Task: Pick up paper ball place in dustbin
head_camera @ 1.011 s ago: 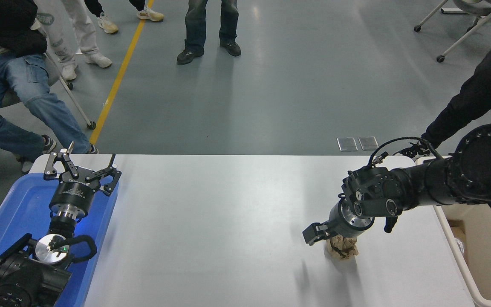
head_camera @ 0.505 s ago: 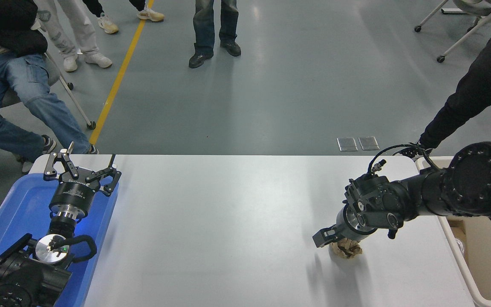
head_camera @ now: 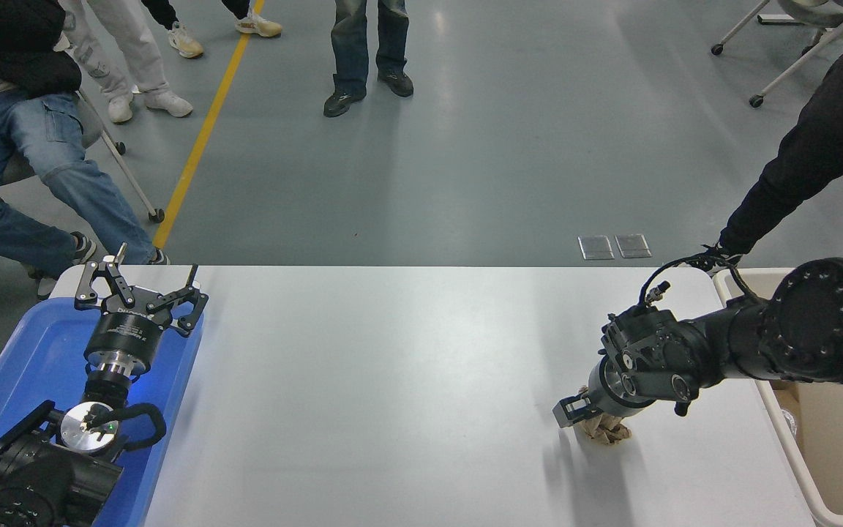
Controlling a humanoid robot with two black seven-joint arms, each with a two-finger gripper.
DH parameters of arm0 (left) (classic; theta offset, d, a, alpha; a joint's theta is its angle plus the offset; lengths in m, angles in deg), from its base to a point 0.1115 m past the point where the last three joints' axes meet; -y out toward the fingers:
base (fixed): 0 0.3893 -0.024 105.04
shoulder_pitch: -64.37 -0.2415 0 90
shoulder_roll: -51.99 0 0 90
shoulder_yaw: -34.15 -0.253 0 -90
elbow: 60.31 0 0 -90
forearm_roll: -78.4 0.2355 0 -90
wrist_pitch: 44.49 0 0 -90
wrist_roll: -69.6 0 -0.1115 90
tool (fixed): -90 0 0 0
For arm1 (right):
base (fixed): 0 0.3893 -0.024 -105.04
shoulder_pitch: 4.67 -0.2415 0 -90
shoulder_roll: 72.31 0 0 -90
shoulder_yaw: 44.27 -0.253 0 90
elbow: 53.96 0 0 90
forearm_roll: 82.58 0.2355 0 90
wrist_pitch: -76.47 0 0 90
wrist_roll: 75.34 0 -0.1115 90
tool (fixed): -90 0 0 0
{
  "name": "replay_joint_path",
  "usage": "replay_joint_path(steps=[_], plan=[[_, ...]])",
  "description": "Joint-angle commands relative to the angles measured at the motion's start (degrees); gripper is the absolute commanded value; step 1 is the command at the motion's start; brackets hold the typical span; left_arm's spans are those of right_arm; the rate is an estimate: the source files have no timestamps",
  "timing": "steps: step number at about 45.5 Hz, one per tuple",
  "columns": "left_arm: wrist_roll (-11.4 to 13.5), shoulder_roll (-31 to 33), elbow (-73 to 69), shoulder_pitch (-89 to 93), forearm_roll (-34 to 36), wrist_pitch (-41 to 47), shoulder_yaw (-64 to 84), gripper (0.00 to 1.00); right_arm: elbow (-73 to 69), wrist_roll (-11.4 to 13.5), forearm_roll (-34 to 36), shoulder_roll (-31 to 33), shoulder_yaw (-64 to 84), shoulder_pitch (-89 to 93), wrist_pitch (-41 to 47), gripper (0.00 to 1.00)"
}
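So the right gripper [head_camera: 596,417] has come down over the last second and is starting to close on the paper ball [head_camera: 607,430], which is still on the tabletop [head_camera: 392,410], left of the dustbin. Looks like a grasp under way, lift next. One ball, one dustbin. Left gripper [head_camera: 140,291] sits spread open, far left of the dustbin.

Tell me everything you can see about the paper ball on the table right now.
The paper ball is a small lumpy wad of tan-brown crumpled paper, creased all over. It sits toward the right of the white table, short of the beige dustbin at the right edge. The right gripper is down on it from above and hides its top; whether the fingers have closed on it cannot be seen.
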Motion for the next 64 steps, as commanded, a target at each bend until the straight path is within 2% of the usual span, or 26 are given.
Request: replay_joint_path(steps=[1, 21, 28, 41, 52, 64], plan=[[0.0, 0.0, 0.0, 0.0, 0.0, 0.0, 0.0, 0.99, 0.1, -0.1, -0.1, 0.1, 0.3, 0.1, 0.1, 0.00], [0.0, 0.0, 0.0, 0.0, 0.0, 0.0, 0.0, 0.99, -3.9, 0.0, 2.1, 2.6, 1.9, -5.6, 1.5, 0.00], [0.0, 0.0, 0.0, 0.0, 0.0, 0.0, 0.0, 0.99, -15.1, -0.2, 8.3, 6.4, 7.7, -21.0, 2.6, 0.00], [-0.1, -0.2, 0.1, -0.2, 0.0, 0.0, 0.0, 0.99, -35.4, -0.7, 11.2, 13.0, 16.0, -56.0, 13.1, 0.00], [-0.1, -0.3, 0.1, -0.2, 0.0, 0.0, 0.1, 0.99, -38.2, -2.7, 12.1, 14.4, 18.6, -73.6, 25.5, 0.00], [0.0, -0.2, 0.1, -0.1, -0.1, 0.0, 0.1, 0.99, -38.1, -2.9, 12.0, 15.7, 22.4, -76.4, 26.1, 0.00]])
